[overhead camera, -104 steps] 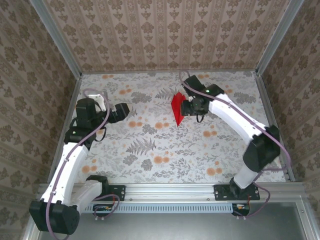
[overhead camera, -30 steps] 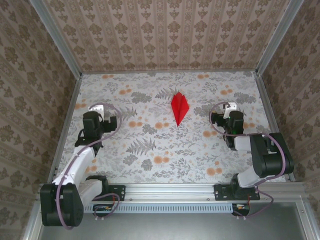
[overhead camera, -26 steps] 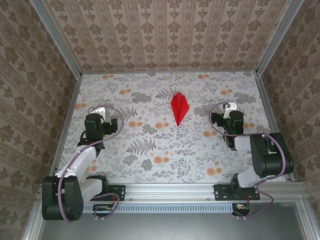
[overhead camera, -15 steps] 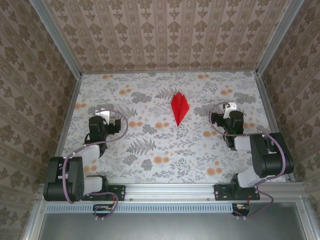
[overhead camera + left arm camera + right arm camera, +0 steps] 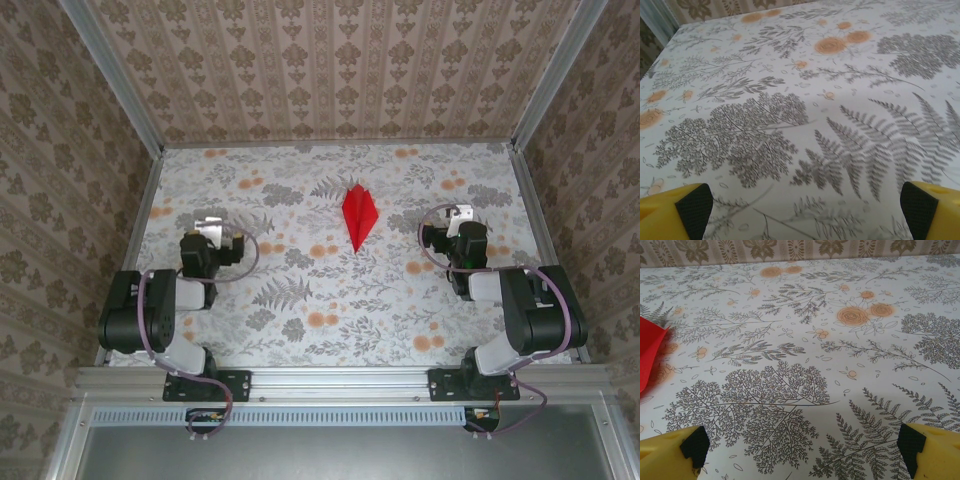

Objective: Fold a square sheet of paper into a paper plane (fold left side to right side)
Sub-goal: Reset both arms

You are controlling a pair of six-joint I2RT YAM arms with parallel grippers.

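Red plane (image 5: 359,216) lying on the floral table (image 5: 300,310), both tools open and well apart from it.

In the top view the plane sits just above the middle of the frame, a little right of centre. It is a narrow dart with a centre crease, its long point toward the bottom. The left tool (image 5: 214,240) is at middle left and the right tool (image 5: 452,238) at middle right, each arm folded close over its base, with the plane between them and nearer the right one. In the left wrist view the left tool (image 5: 807,207) has its yellow fingers (image 5: 662,212) in the bottom corners, spread wide over bare table. In the right wrist view the right tool (image 5: 804,446) is spread the same way, and a corner of the plane (image 5: 650,357) shows at the left edge, well ahead of the fingers.
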